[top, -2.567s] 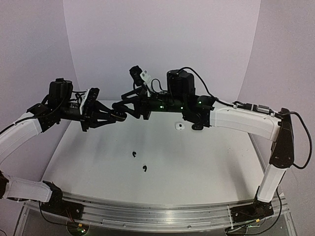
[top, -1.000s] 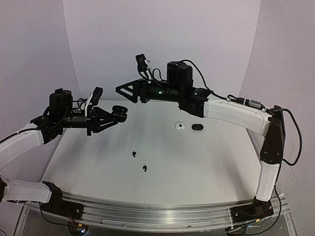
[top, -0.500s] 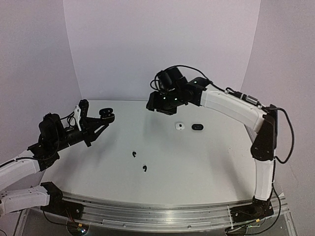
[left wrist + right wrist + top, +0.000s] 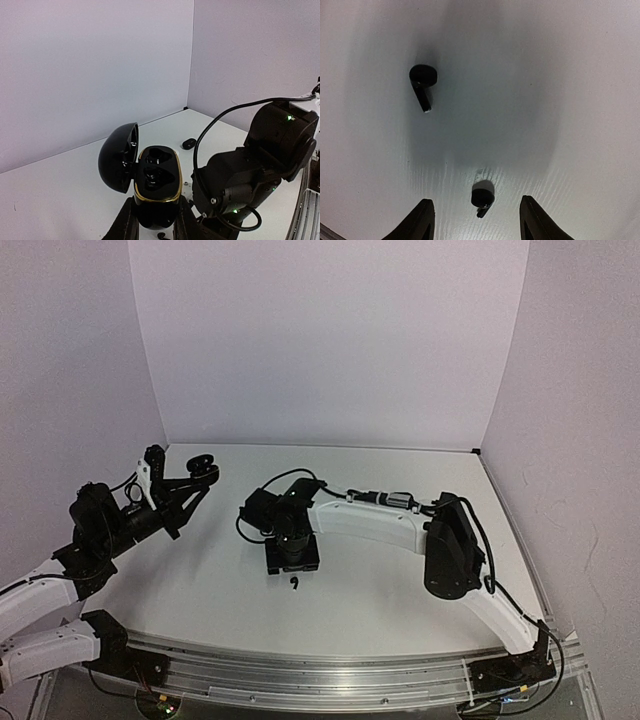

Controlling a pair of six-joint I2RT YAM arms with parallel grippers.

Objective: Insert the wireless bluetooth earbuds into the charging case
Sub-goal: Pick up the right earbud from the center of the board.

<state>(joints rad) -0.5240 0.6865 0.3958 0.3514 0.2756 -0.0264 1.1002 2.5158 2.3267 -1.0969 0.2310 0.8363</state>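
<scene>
My left gripper (image 4: 190,478) is shut on the open charging case (image 4: 200,467), held above the table's left side. In the left wrist view the case (image 4: 157,175) is glossy black with a gold rim, its lid swung open to the left, and its body sits between my fingers (image 4: 127,225). My right gripper (image 4: 292,555) points down at the table's middle, open. In the right wrist view a black earbud (image 4: 482,197) lies on the table between its fingertips (image 4: 426,215), untouched. A second black earbud (image 4: 423,80) lies further off. One earbud (image 4: 294,583) shows in the top view.
A small closed black case (image 4: 189,143) lies on the table behind the right arm (image 4: 255,170), which fills the right of the left wrist view. In the top view the right arm (image 4: 370,522) spans the table's middle. The metal rail (image 4: 320,670) runs along the near edge.
The right arm has swung from high at the back down to the table's middle, its gripper now over an earbud. The left arm has drawn back to the left, still holding the open case.
</scene>
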